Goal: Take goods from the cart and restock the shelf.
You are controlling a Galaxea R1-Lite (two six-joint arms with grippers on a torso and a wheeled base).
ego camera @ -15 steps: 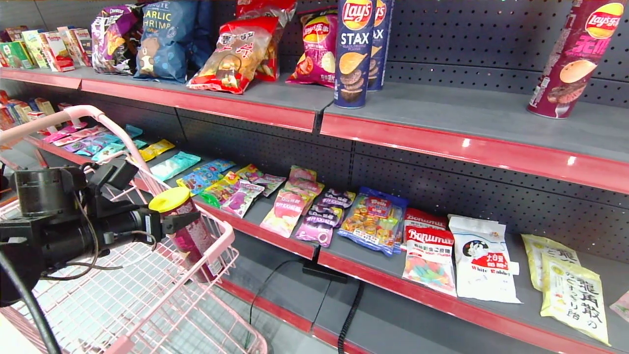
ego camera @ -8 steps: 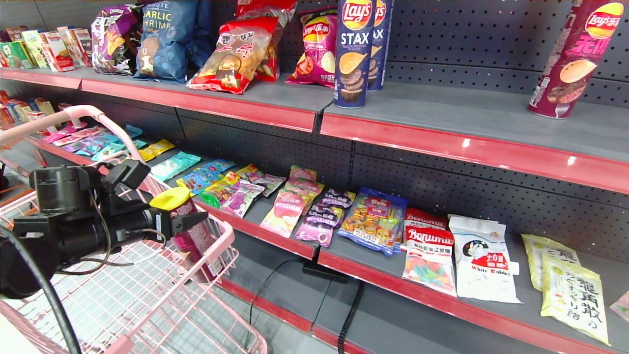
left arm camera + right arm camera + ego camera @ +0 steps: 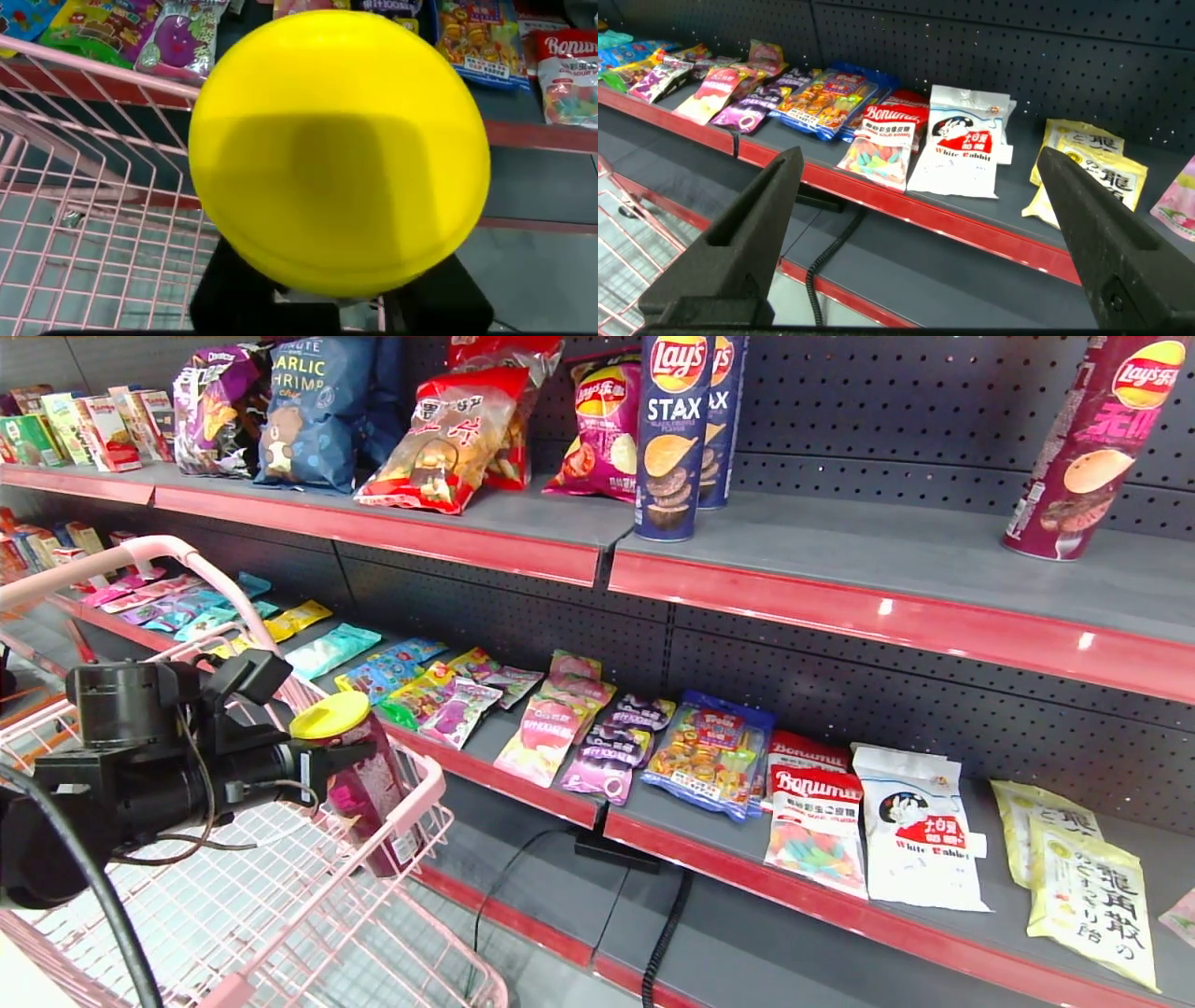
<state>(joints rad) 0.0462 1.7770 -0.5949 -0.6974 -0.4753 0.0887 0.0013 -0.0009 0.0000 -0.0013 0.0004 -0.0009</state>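
A maroon chip can point(image 3: 366, 793) with a yellow lid point(image 3: 329, 714) stands tilted inside the pink cart point(image 3: 417, 797), near its front corner. My left gripper point(image 3: 350, 756) is shut on the can just below the lid. The same yellow lid point(image 3: 338, 149) shows from above in the left wrist view, over the cart's wire floor point(image 3: 84, 215). My right gripper point(image 3: 924, 252) hangs open with nothing between its fingers, in front of the lower shelf's red edge point(image 3: 971, 224). The upper shelf point(image 3: 840, 546) holds a blue chip can point(image 3: 672, 439) and a purple chip can point(image 3: 1088, 448).
Snack bags point(image 3: 439, 439) crowd the upper shelf's left part; bare grey board lies between the blue and purple cans. Candy bags point(image 3: 714, 751) lie flat along the lower shelf point(image 3: 653, 821). A black cable point(image 3: 665, 933) hangs below it.
My left arm has shifted a little to the right and its gripper has closed on the can; the lid has barely moved. The shelves and goods are as before.
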